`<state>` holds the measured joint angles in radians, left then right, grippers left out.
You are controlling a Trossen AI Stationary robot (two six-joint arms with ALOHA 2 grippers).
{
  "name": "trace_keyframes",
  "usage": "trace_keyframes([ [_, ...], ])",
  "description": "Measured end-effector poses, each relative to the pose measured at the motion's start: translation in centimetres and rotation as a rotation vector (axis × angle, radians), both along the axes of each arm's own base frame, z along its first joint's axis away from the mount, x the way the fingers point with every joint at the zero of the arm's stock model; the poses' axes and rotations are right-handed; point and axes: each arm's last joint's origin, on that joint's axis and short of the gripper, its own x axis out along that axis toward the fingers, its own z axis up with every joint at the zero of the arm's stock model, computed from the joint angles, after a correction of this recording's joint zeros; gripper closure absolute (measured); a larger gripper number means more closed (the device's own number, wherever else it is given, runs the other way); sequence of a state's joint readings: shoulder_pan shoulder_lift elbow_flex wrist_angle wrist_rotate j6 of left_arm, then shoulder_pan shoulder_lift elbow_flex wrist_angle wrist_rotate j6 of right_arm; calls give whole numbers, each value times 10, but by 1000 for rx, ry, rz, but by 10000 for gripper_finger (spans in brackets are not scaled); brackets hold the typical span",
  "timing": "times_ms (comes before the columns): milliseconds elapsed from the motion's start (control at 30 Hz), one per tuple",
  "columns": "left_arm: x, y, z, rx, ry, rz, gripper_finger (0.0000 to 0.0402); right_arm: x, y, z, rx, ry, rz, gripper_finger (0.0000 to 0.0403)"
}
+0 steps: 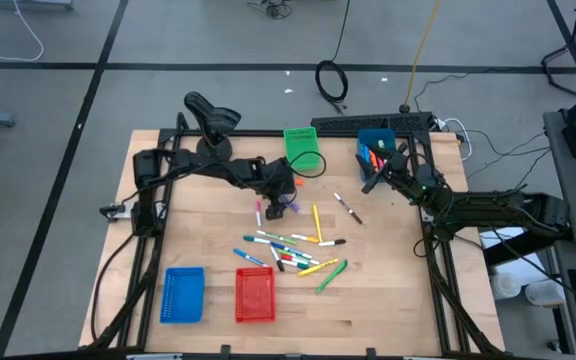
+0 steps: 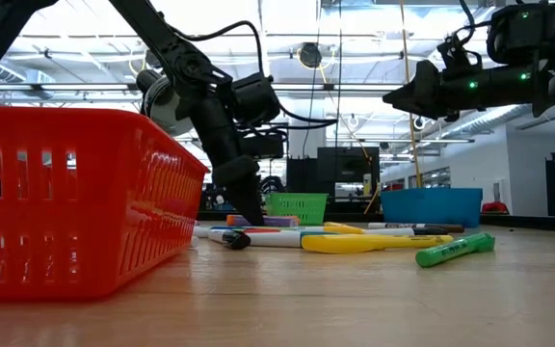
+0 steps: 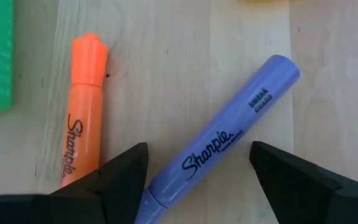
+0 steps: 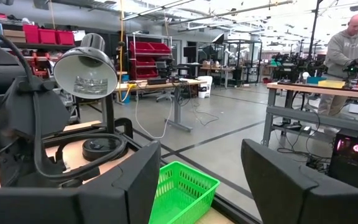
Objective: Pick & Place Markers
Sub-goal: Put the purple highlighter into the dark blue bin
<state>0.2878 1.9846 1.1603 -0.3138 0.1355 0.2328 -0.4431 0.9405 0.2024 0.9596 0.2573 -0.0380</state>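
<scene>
- Overhead, you see the markers (image 1: 290, 250) scattered mid-table; the left gripper (image 1: 280, 203) hangs over a purple marker (image 1: 290, 207).
- Low view: right gripper (image 2: 398, 97) held high above the table.
- Left wrist: fingers (image 3: 124, 177) apart, straddling the purple marker beside an orange marker (image 3: 82, 106).
- Right wrist: fingers (image 4: 135, 180) apart, holding nothing, green basket (image 4: 182, 190) beyond.

A pale wood-grain desk (image 1: 388, 290) is seen. At lower left of the high view, a blue basket (image 1: 183, 294) and a red basket (image 1: 255, 296) are shown; a green basket (image 1: 303, 147) is at upper centre. An orange marker (image 3: 84, 106) and a lavender marker (image 3: 229, 134) carry black script.
</scene>
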Motion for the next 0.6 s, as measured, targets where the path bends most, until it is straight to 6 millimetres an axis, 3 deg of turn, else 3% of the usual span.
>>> trace_keyframes([
  [133,1,-5,-1,-32,0,-2,128,0,0,0,0,0,0,191],
  [467,2,-9,-1,-39,10,92,314,0,0,0,1,0,0,191],
  [600,2,-8,-1,-25,4,96,335,0,0,-1,4,7,0,191],
])
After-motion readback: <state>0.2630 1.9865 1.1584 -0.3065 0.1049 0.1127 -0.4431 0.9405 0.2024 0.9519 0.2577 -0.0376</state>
